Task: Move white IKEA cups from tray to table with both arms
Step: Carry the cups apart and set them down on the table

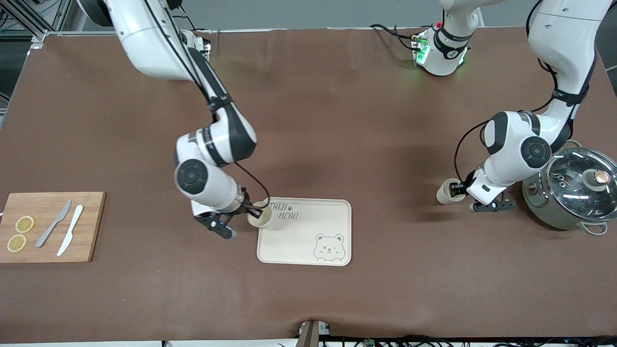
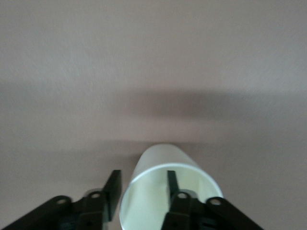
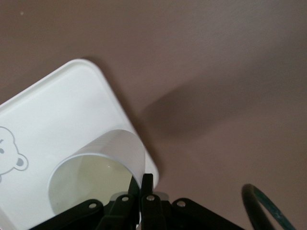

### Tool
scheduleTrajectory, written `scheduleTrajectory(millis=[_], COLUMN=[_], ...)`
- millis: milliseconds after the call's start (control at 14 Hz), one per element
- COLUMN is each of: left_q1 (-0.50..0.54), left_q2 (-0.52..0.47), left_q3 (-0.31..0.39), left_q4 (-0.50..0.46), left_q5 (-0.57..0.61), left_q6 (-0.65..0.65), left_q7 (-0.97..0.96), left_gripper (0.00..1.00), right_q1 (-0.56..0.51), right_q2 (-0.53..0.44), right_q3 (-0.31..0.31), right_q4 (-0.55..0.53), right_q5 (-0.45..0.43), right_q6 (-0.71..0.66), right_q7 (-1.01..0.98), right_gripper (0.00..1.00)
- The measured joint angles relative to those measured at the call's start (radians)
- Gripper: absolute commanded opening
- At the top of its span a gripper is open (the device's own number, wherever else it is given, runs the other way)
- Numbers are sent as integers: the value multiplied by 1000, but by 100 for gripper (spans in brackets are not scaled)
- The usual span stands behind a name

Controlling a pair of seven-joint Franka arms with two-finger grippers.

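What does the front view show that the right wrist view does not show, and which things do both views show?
Only the front view shows the left gripper opening at the second cup beside the pot, and the cutting board with knives and lemon slices. Only the right wrist view shows how the right gripper pinches its cup's wall, one finger inside the rim. Both show that cup over the bear tray's corner.

Robotics lab, two bench-mounted arms (image 1: pixel 212 144), brown-covered table (image 1: pixel 337 120), aluminium framing (image 1: pixel 29 21), loose cables (image 1: pixel 395 33)
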Motion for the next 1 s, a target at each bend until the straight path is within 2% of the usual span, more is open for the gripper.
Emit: scheduleTrajectory(millis=[143, 357, 500, 714, 1000], left_q1=[0, -2, -3, -3, -4], left_q2=[-15, -39, -49, -52, -57], left_q3=[-1, -7, -8, -8, -13], left_q4=[57, 205, 300, 394, 445], left_q5=[0, 0, 0, 0, 0], left_q6=[-58, -261, -379, -482, -554], left_q7=[0, 0, 0, 0, 0], left_gripper=[100, 100, 100, 100, 100], right_q1=[-69, -190, -259, -358, -478], right_q2=[-88, -218, -275, -325, -367], right_q3=[-3, -5, -6, -6, -6], right_q4=[-83, -281, -376, -468, -576], right_q5=[-4, -6, -13, -43, -130], right_q6=[-18, 12, 22, 28, 73], right_q7=[-135, -386, -500, -655, -814], right_gripper=[0, 0, 0, 0, 0])
